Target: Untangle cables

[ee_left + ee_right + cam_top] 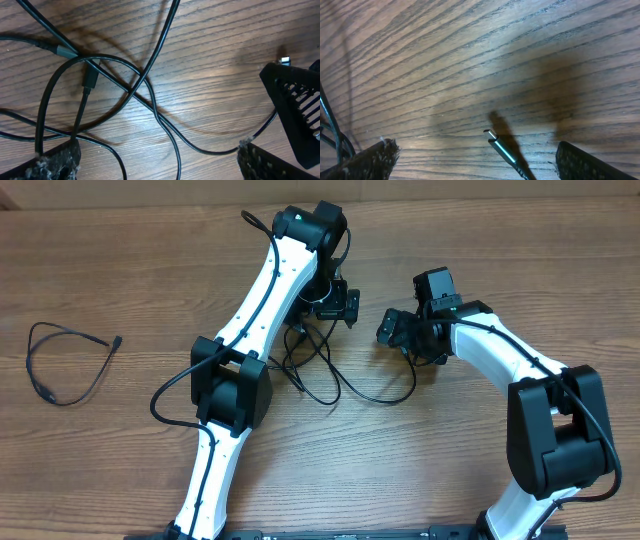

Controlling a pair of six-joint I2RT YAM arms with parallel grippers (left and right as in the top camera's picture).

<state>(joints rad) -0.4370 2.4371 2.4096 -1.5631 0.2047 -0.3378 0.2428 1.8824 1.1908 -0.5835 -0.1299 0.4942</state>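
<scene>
Both pairs of jaws stand wide apart, gripping nothing. The tangled cables lie on the table between the two arms, right under our left jaws. From the left wrist, the main crossing sits just ahead of the fingers. Our right jaws straddle a silver-tipped plug. One loose cable lies well apart, far left. These cords look light, limp and slippery to us, so they're best pinched just behind a plug end.
</scene>
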